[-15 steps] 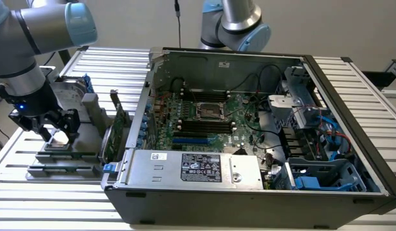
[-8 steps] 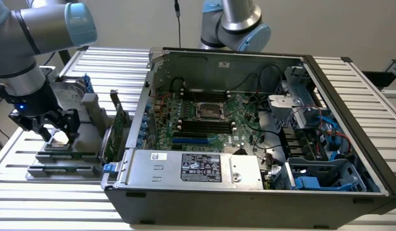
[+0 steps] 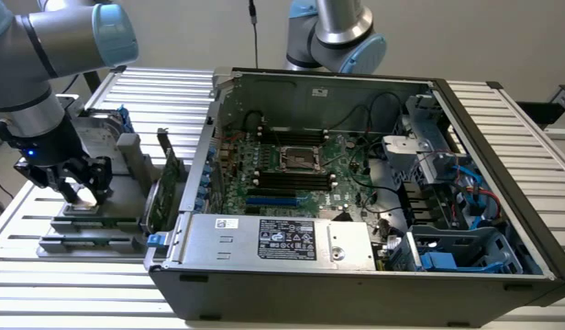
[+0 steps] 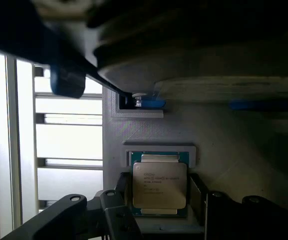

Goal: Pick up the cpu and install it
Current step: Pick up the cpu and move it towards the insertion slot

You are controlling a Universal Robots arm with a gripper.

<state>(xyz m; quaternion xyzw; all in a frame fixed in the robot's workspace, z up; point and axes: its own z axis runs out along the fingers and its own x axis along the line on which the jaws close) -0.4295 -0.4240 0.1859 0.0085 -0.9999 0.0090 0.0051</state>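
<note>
The cpu [image 4: 159,184], a small square chip with a shiny silver top and a thin dark rim, lies flat in a grey holder [image 4: 148,131]. My gripper [image 4: 159,196] is open and straddles it, one dark finger [image 4: 122,196] close to each side edge. Whether the fingers touch the chip I cannot tell. In the exterior view my gripper [image 3: 81,187] reaches down onto the grey holder block [image 3: 92,223] at the exterior view's left, outside the computer case. The motherboard's bare socket [image 3: 296,159] lies inside the open case.
The open computer case [image 3: 356,271] takes up the middle and the exterior view's right. A green circuit card [image 3: 169,184] stands upright between holder and case. A silver hard drive with blue brackets [image 3: 110,127] stands behind the holder. A second arm [image 3: 337,34] hangs behind the case.
</note>
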